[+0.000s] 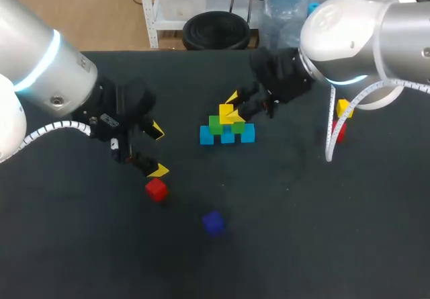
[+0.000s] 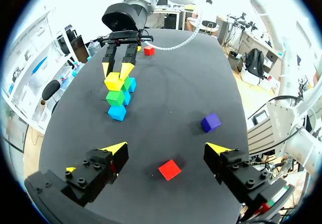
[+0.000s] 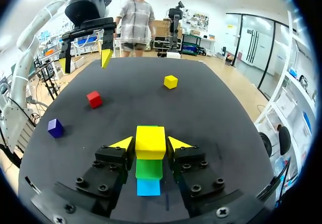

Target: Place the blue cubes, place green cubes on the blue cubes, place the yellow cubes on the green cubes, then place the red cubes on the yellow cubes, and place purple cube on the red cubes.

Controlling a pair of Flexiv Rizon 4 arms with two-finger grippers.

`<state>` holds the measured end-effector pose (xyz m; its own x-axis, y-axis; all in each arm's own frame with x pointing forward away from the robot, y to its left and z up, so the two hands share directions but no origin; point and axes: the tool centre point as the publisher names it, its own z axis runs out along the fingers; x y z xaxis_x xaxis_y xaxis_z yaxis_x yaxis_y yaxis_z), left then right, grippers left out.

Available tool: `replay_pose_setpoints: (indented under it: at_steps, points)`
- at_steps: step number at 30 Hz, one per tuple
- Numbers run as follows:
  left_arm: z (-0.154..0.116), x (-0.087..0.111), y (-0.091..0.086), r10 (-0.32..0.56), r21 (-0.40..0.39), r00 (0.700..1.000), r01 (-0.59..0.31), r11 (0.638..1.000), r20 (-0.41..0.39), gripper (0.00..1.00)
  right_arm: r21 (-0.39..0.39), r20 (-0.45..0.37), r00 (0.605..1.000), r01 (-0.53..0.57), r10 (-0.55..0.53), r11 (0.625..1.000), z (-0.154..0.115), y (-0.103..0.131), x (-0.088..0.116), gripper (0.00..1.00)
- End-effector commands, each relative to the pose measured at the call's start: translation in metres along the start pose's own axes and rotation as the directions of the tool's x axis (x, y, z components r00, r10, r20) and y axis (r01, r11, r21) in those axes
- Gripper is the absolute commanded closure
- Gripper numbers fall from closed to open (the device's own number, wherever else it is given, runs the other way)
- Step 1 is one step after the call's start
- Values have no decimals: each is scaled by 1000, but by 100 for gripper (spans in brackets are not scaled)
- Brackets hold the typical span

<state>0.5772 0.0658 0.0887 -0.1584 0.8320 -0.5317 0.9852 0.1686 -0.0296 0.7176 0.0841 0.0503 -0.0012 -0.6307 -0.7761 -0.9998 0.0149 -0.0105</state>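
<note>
Three blue cubes stand in a row mid-table with two green cubes on them. A yellow cube rests on the green ones. My right gripper straddles that yellow cube, its fingers a hair off each side, so it is open. My left gripper hangs wide open and empty just above and behind a red cube, which lies on the table below its fingers. A purple cube lies near the front.
A second yellow cube and a second red cube lie at the right, partly behind my right arm's white cable. Bare black tabletop spreads across the front right.
</note>
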Motion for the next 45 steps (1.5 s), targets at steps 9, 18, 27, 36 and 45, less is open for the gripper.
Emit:
replay_pose_setpoints:
  at_steps: [9,18,27,36,45]
  points:
    - [0,1,1,4,3,1000,-4,1000,5,0,6,1,1000,9,-9,1000,-4,-1,-3,51]
    - [0,1,1,4,3,1000,-4,1000,5,0,43,12,999,37,-37,998,-34,-1,-13,0]
    - [0,1,1,4,3,1000,-4,1000,5,0,53,21,999,42,-43,998,-93,-5,-3,0]
    - [0,1,1,4,3,1000,-4,1000,5,0,70,-21,997,73,-72,995,-147,-6,29,0]
    - [0,1,1,4,3,1000,-4,1000,5,0,123,-50,998,37,-31,992,-180,-18,65,0]
